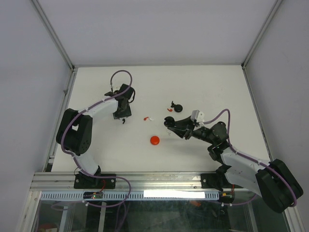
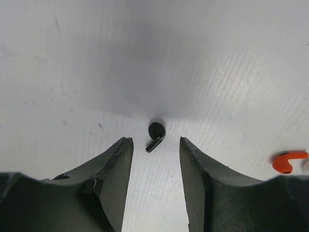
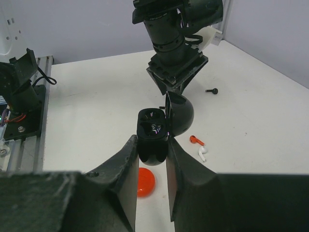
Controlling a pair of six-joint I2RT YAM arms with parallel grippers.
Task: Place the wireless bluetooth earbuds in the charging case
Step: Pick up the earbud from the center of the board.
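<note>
My right gripper (image 1: 170,124) is shut on the base of an open black charging case (image 3: 153,135) and holds it above the table, with its lid (image 3: 179,113) swung open; the case also shows in the top view (image 1: 167,123). A black earbud (image 2: 155,136) lies on the table just ahead of my open, empty left gripper (image 2: 154,141), near its fingertips (image 2: 118,164). In the top view, this left gripper (image 1: 123,115) hangs over the earbud (image 1: 124,121). A red earbud (image 3: 195,140) and a white earbud (image 3: 203,153) lie side by side mid-table.
A red round puck (image 1: 154,140) lies on the table below and left of the held case. A black round piece (image 1: 178,107) with a small red earbud (image 1: 169,110) beside it sits further back. White walls ring the table (image 1: 217,87).
</note>
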